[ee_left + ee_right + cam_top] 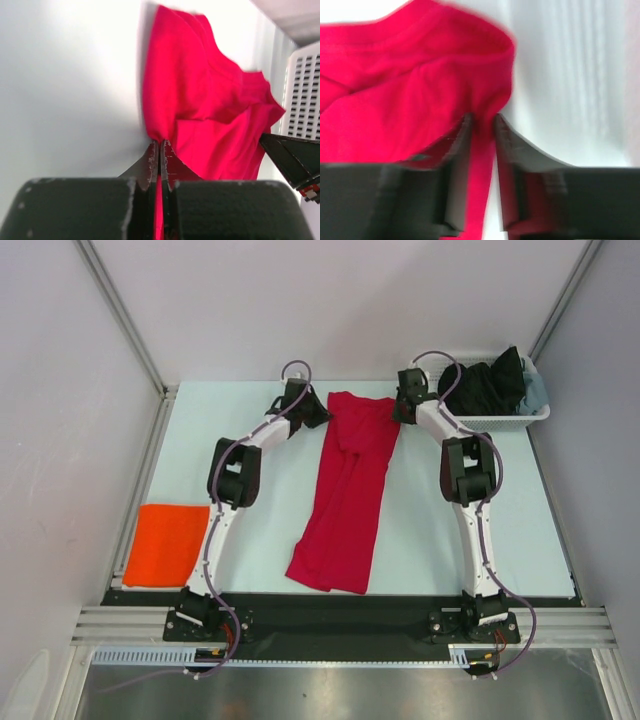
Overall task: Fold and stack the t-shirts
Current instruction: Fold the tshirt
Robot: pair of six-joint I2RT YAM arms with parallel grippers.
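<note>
Left gripper is pinched tight on the far end of the red t-shirt; right gripper nips the same end, cloth between its narrowly parted jaws; the shirt lies mid-table, its long axis running far to near.

Mid-frame, a plain crimson red cloth t-shirt on a pale mint surface. Lower left, a plain bright orange cloth t-shirt. Upper right, a white plastic lattice basket with black cloth and a grey-blue patch. The robot arms are white and black.
</note>
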